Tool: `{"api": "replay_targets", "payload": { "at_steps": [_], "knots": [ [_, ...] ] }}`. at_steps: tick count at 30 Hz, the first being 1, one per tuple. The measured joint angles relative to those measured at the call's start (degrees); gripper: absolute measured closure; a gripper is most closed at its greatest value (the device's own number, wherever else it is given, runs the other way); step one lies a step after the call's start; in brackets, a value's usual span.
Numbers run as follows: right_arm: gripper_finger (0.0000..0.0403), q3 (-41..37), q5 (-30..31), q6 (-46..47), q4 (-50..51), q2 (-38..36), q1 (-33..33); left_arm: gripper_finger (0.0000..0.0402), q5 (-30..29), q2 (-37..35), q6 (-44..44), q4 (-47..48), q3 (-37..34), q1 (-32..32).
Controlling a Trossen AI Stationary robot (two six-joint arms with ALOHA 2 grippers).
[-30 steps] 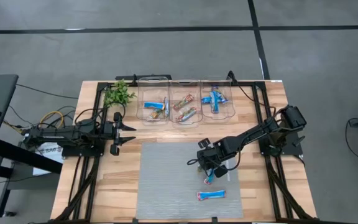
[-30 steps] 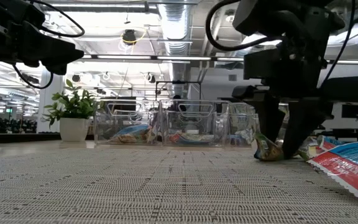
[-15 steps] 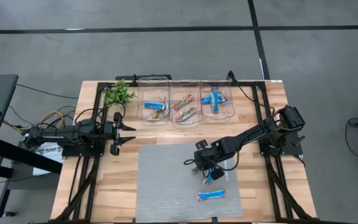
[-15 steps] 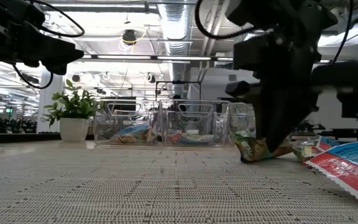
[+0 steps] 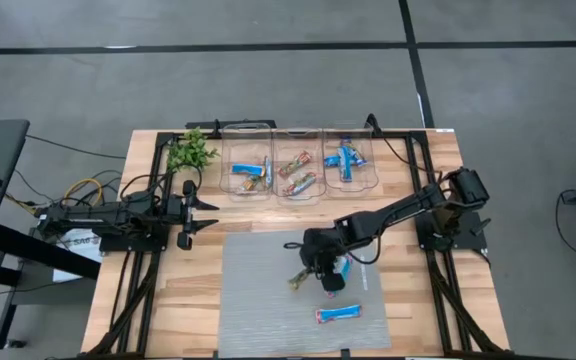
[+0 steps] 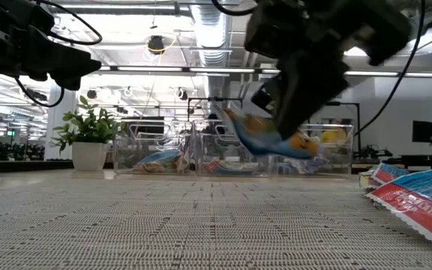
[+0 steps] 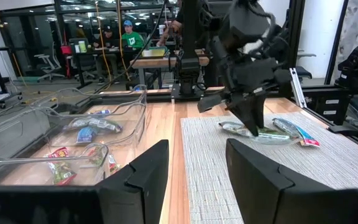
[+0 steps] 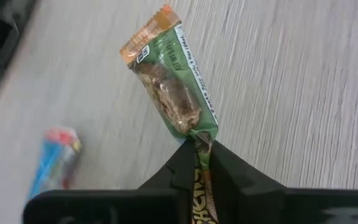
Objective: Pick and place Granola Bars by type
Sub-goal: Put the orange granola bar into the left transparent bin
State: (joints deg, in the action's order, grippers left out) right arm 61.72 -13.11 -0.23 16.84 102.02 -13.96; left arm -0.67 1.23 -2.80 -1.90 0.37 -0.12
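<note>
My right gripper (image 5: 311,272) hangs over the middle of the grey mat (image 5: 258,310), shut on a green-and-orange granola bar (image 8: 169,81), which shows blurred above the mat in the low view (image 6: 270,140). A blue granola bar (image 5: 339,314) lies flat on the mat nearer the front edge, and another (image 5: 344,267) lies beside the right arm. More bars lie in three clear bins (image 5: 298,148) at the back. My left gripper (image 5: 206,213) waits open at the table's left side, with nothing between its fingers (image 7: 138,180). My right gripper pinches the green-and-orange bar (image 8: 199,140) near its middle between its two fingers. The fingers slant down from the table's right side and close across the bar. The rest of the bar sticks out on both sides of the fingers, tilted and lifted clear of the mat.
A small green plant (image 5: 190,152) stands at the back left beside the bins. Black frame rails (image 5: 138,270) run along both sides of the wooden table. Blue wrappers (image 6: 415,196) lie on the mat at the low view's right.
My right gripper has shut on the green-and-orange bar, risen from the mat and gone toward the table's left edge, rolling its wrist as it went. The bar, which lay on the mat, now hangs clear of it.
</note>
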Motion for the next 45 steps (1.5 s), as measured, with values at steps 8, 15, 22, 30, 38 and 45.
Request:
{"api": "replay_targets", "payload": {
  "at_steps": [8, 15, 22, 30, 38, 45],
  "knots": [
    [0.0386, 0.0, -3.0, 9.5, -8.6, 0.0, 3.5, 0.0247, 0.0, 0.0, 0.0, 0.0, 0.0, 0.0],
    [0.0386, 0.0, -6.9, 18.3, -21.4, 0.0, 8.5, 0.0247, 0.0, 0.0, 0.0, 0.0, 0.0, 0.0],
    [0.0383, 0.3, -8.0, 25.4, -35.4, -0.1, 14.1, 0.0247, 0.0, 0.0, 0.0, 0.0, 0.0, 0.0],
    [0.0385, 5.9, -7.0, 25.4, -36.8, 0.3, 21.0, 0.0247, 0.0, 0.0, 0.0, 0.0, 0.0, 0.0],
    [0.0383, 9.1, -3.2, 25.3, -36.5, 0.3, 27.0, 0.0247, 0.0, 0.0, 0.0, 0.0, 0.0, 0.0],
    [0.0383, 10.8, 1.9, 25.1, -32.9, 0.4, 30.4, 0.0247, 0.0, 0.0, 0.0, 0.0, 0.0, 0.0]
  ]
}}
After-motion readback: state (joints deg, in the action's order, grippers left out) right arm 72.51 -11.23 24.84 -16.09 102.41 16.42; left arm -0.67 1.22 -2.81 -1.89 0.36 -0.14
